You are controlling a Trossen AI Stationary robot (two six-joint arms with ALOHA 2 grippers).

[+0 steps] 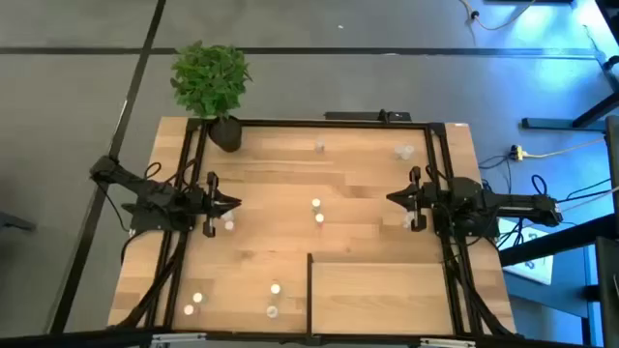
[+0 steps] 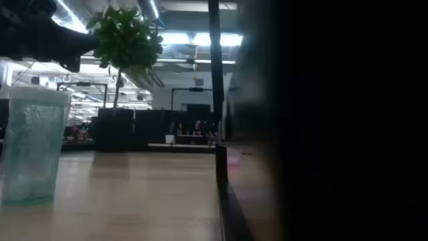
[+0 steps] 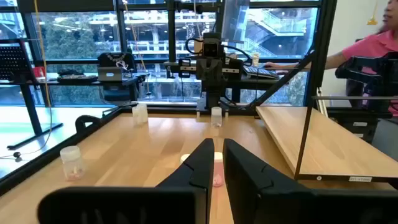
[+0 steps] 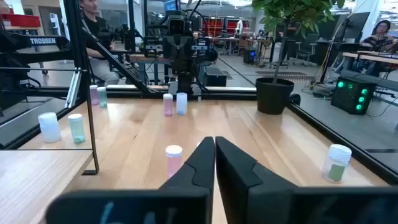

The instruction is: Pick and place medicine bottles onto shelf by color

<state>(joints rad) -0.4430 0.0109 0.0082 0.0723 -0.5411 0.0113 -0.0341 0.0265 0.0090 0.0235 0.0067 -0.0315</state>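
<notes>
left hand (image 1: 235,204) pressed together, empty, at worktop (image 1: 280,184) left edge, two bottles (image 1: 229,225) just beside it; right hand (image 1: 392,198) pressed together, empty, opposite edge; two medicine bottles (image 1: 316,211) mid-worktop between hands; shelf (image 1: 377,300) bare

In the low view a dark blurred mass (image 2: 348,120) hides the whole right half of the scene. A translucent bottle (image 2: 30,144) at the left edge is cut off. From above, the medicine bottles (image 1: 316,204) are too small to tell colors.
</notes>
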